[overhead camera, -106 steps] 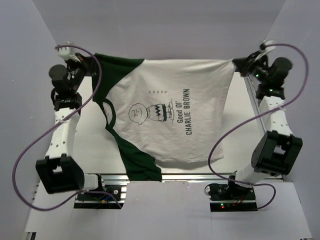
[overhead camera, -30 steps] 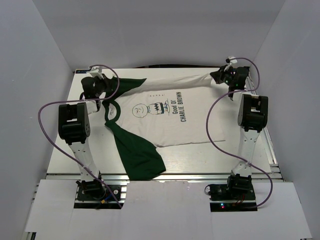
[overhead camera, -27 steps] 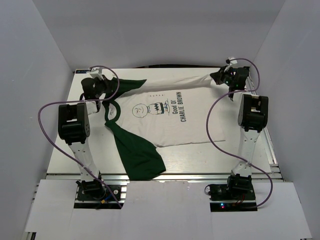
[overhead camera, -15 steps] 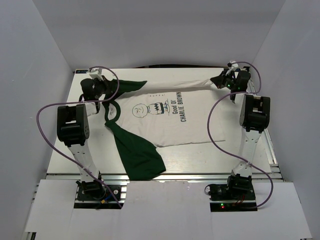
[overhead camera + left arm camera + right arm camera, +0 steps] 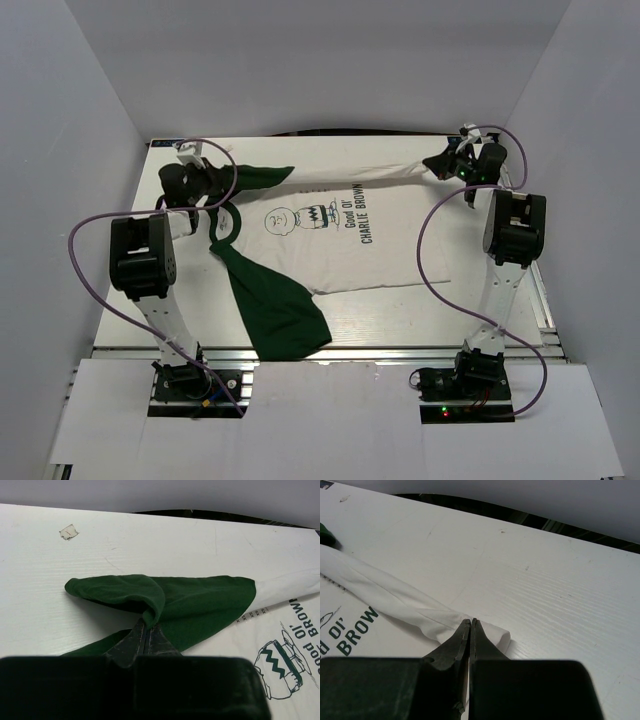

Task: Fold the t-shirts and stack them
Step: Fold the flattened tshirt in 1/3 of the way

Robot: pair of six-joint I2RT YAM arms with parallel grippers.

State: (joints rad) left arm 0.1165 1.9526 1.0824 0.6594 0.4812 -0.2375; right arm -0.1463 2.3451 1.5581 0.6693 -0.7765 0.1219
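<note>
**Shallow pinches on a rumpled shirt**

The near sleeve [image 5: 275, 312] lies flat toward the table's [image 5: 420, 320] near edge. The shirt [image 5: 340, 240] lies print-up mid-table. At its far edge the left gripper [image 5: 148, 630] is clamped on the doubled-over far sleeve [image 5: 200, 600], and the right gripper [image 5: 470, 626] on a rolled white hem corner [image 5: 492, 637]. Both bites look shallow. Uneven pulling could slip either out or skew the cloth.

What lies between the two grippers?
The t-shirt, far edge bunched: left gripper pinches its green sleeve, right gripper its white corner. Top external view shows it.
</note>
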